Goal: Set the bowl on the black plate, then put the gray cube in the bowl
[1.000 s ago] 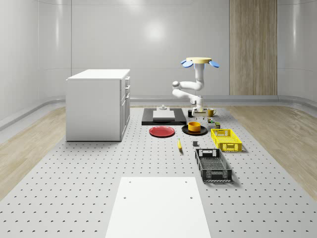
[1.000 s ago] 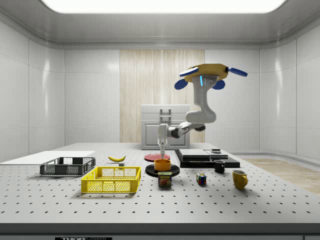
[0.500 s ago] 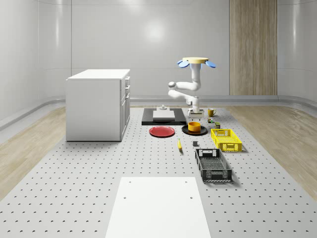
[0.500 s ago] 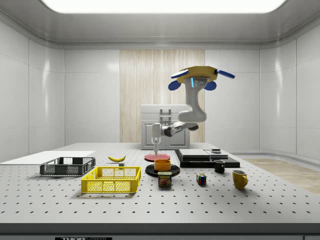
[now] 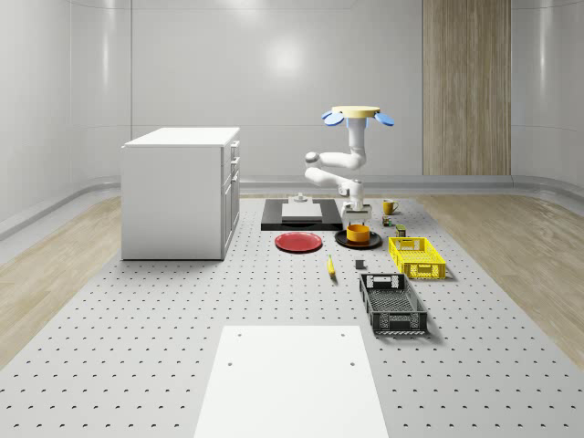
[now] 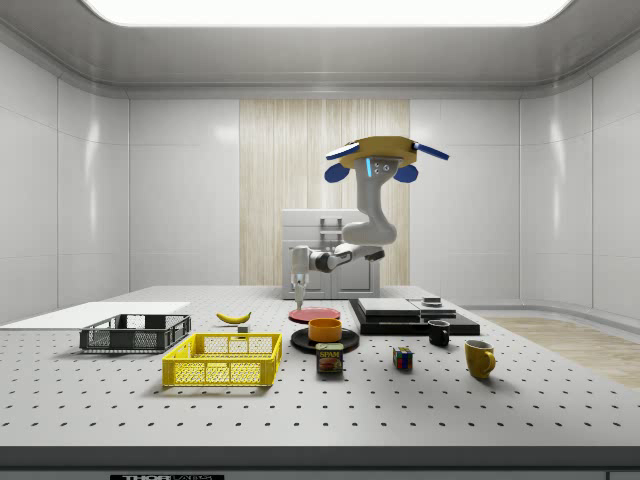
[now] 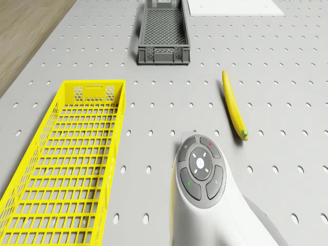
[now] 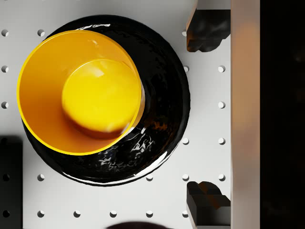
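The bowl (image 8: 81,90) sits on the black plate (image 8: 162,114), a plain orange-yellow vessel with a thin bright rim, a deeper orange wall and a paler, glossy yellow floor; it holds nothing. It is not centred: in the wrist view it crowds one side of the plate, leaving a broad glossy black crescent bare on the other. In the whole-scene view the bowl (image 5: 358,234) and plate (image 5: 341,240) lie just right of the red plate (image 5: 298,242), on the perforated bench (image 5: 182,310) in front of the black slab (image 5: 274,222).

The drone (image 6: 372,156) hovers high above the bench; in the side view it hangs over the near edge of the black slab (image 6: 415,320), right of the bowl (image 6: 324,328). Its white arm (image 6: 358,232) bends down and toward the side view's left, ending in the pincer (image 6: 298,293), which points downward above the bench, a little left of the bowl and clear of it. In the wrist view the two dark fingertips (image 8: 208,28) stand wide apart with nothing between them.

I cannot pick out the gray cube for certain. Nearer in the side view stand a yellow crate (image 6: 222,359), a tin can (image 6: 330,358), a colourful cube (image 6: 402,358), a dark cup (image 6: 438,332) and a yellow mug (image 6: 479,357); a banana (image 7: 234,105) and a dark crate (image 7: 163,32) lie farther left.
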Tool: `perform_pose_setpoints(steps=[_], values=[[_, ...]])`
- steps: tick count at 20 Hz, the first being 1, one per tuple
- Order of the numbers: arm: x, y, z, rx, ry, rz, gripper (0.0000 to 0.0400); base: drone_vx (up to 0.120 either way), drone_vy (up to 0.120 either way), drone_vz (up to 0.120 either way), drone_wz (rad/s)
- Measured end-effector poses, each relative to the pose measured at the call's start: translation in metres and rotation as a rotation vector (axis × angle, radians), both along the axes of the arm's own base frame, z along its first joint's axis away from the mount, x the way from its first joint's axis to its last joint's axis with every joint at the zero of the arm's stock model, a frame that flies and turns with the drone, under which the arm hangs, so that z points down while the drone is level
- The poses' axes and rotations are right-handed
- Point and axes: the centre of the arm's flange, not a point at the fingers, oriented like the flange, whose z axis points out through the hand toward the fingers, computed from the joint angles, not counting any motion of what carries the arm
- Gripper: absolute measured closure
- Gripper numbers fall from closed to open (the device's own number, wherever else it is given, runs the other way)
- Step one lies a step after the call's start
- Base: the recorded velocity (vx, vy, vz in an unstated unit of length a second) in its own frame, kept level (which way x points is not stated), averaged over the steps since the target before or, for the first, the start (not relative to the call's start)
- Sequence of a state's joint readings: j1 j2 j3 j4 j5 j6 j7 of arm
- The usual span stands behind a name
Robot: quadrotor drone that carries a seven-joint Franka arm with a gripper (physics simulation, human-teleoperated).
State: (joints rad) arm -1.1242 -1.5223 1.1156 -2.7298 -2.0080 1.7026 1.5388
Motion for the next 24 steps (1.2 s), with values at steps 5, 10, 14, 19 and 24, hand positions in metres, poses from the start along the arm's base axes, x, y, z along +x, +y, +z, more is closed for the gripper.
perform_pose_setpoints(steps=[5,10,14,19,24], values=[[0.0000,0.0000,0.0000,0.000,0.000,0.000,0.0000,0.120,0.000,-0.072,0.000],[0.0000,0.0000,0.0000,0.000,0.000,0.000,0.0000,0.120,0.000,-0.120,0.000],[0.0000,0.0000,0.0000,0.000,0.000,0.000,0.0000,0.120,0.000,-0.080,0.000],[0.0000,0.0000,0.0000,0.000,0.000,0.000,0.0000,0.120,0.000,-0.088,0.000],[0.0000,0.0000,0.0000,0.000,0.000,0.000,0.0000,0.120,-0.056,-0.032,0.000]])
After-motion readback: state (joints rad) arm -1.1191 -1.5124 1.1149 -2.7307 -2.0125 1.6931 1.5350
